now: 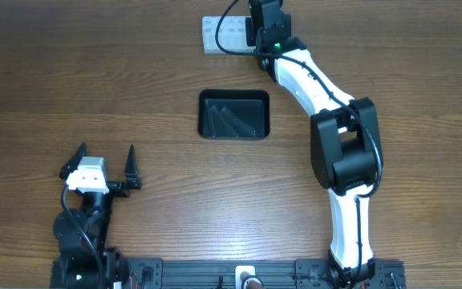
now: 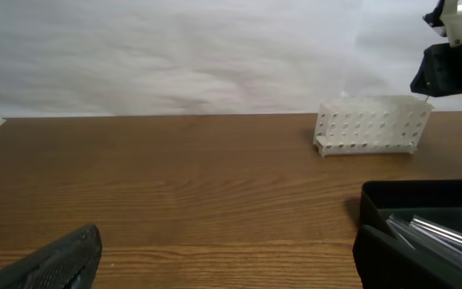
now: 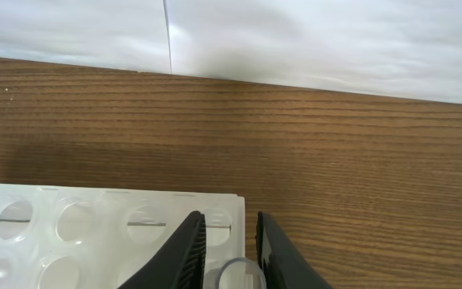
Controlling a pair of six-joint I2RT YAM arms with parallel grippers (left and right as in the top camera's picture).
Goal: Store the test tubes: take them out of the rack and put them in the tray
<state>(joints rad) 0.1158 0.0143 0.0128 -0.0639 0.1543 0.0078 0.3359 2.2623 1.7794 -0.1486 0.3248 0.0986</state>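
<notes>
- Brown wooden bench point(image 1: 95, 80) with visible grain, and a white wall point(image 3: 311, 40) behind it.
- White plastic rack point(image 1: 223, 36) is stiff, with round holes. The black tray point(image 1: 202, 112) is near it and holds clear tubes point(image 1: 231, 120).
- Right gripper point(image 3: 229, 217) is narrow and seems to pinch a test tube point(image 3: 240, 275) at the rack's end.
- This tube is probably light, slippery and fragile, so grip below the rim and lift straight.
- Left gripper point(image 1: 106, 148) is spread wide, well apart.

Rack point(image 1: 219, 36) right end hidden under right gripper point(image 3: 229, 221); gripped tube point(image 3: 241, 277) cut by picture edge

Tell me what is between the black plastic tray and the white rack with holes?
Nothing. Only bare brown wooden table lies between the white plastic rack with holes and the black rectangular plastic tray, as the top view shows.
</notes>
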